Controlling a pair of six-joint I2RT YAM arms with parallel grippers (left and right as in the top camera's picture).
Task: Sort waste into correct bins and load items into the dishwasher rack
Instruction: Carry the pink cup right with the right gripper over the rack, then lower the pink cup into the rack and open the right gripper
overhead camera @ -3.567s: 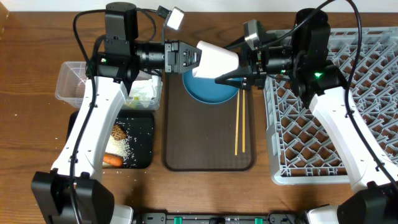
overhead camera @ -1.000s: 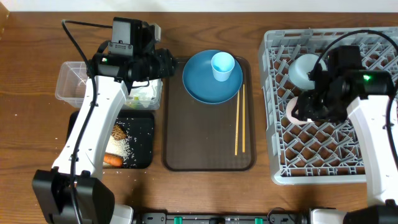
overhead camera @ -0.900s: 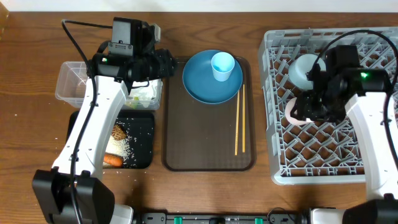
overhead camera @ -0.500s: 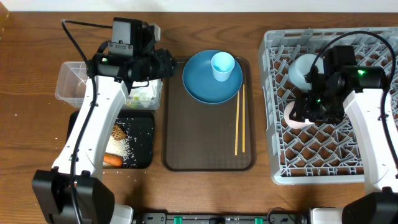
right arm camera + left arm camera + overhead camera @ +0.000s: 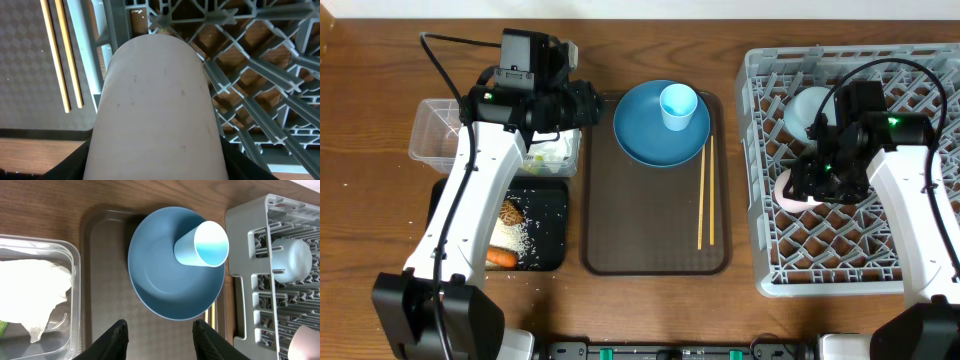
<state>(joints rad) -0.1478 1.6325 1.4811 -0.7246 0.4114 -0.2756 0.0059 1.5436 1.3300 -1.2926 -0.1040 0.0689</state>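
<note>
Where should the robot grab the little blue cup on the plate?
Probably by its rim, coming from above. The light-blue cup stands upright on the dark-blue plate with its mouth open upward, so its thin wall can be pinched, inside and outside.

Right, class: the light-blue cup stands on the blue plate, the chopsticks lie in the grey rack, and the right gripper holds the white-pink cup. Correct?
No: the chopsticks lie on the brown tray beside the blue plate, not in the grey rack; the overhead view shows it. The light-blue cup and the white-pink cup in the right gripper are as stated.
</note>
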